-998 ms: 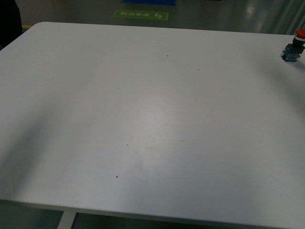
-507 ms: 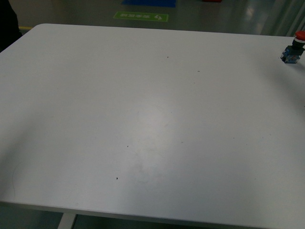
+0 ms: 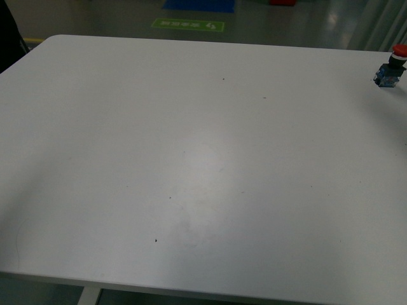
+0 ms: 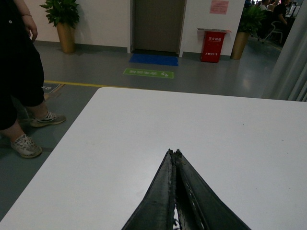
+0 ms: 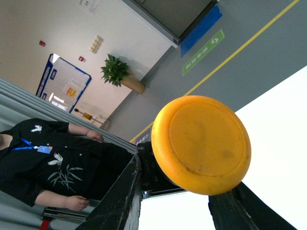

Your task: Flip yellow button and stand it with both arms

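In the right wrist view my right gripper [image 5: 180, 191] is shut on the yellow button [image 5: 201, 143]. Its round yellow-orange cap faces the camera, and its black body sits between the dark fingers [image 5: 120, 201]. The button is lifted, with the white table [image 5: 283, 124] behind it. In the left wrist view my left gripper [image 4: 173, 152] is shut and empty, its tips pressed together above the white table [image 4: 144, 124]. Neither arm nor the yellow button shows in the front view.
A similar switch with a red cap [image 3: 391, 67] stands at the far right edge of the white table [image 3: 191, 140] in the front view. A person in black stands beside the table's left side [image 4: 19, 72] and shows in the right wrist view [image 5: 48, 163]. Potted plants and a red bin stand on the floor beyond.
The front view has shifted slightly, so the table and the red-capped switch sit a little lower in the picture. No arm has come into view.
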Robot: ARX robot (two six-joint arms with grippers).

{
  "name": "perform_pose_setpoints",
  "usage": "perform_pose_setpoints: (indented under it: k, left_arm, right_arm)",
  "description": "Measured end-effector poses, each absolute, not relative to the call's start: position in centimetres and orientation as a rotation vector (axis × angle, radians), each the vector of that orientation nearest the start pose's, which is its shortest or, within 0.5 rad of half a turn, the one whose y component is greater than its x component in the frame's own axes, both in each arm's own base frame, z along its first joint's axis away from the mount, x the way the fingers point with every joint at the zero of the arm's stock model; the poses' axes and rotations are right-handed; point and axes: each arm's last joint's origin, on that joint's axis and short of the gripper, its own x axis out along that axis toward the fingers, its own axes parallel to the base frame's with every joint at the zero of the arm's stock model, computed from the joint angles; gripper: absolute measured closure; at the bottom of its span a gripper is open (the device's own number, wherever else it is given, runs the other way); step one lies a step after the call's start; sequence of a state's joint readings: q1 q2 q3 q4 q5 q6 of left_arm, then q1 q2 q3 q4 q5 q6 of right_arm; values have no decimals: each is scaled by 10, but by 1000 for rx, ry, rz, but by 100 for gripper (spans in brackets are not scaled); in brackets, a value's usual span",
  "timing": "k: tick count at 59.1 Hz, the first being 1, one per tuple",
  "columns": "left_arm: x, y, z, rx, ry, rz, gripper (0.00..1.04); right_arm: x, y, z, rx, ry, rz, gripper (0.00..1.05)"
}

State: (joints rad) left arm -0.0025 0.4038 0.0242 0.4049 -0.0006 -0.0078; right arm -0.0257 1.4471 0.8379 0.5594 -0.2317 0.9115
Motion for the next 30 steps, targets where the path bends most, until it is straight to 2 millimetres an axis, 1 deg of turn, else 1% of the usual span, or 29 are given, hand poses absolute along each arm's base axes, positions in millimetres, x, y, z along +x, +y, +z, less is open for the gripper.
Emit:
perform_pose_setpoints:
  k: [11,30]
  left_arm:
    - [118,0,175,-8,-28,-2,101]
    - [111,0,175,-8,-28,-2,101]
  right_arm:
    - [316,-3,266,916,150,166,73]
    - [316,-3,266,916,147,166,73]
